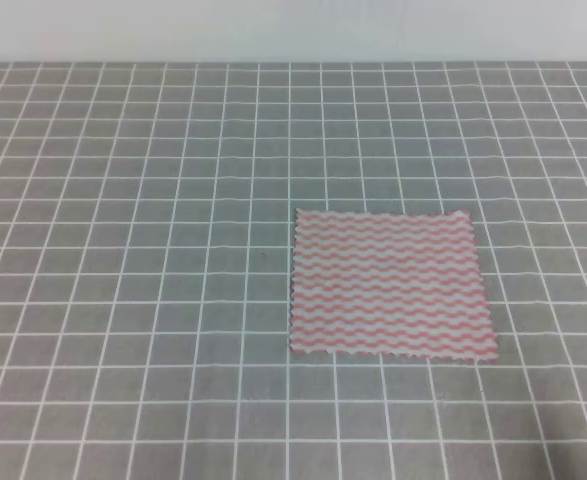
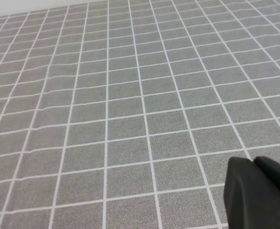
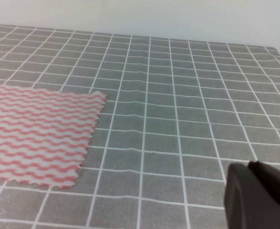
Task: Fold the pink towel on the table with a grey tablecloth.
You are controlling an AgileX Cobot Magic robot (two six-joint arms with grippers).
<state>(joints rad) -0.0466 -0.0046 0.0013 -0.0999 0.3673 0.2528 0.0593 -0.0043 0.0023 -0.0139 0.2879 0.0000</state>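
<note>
though cropped, pink towel (image 3: pixel 37 138) flat, unfolded

No writing, label, brand, number or sign can be read in any of the three views. The worktop (image 1: pixel 123 300) bears only a plain grid of thin white lines on grey cloth, and the pink towel (image 1: pixel 385 284) carries only wavy pink-and-white stripes, with no lettering or tag.
</note>
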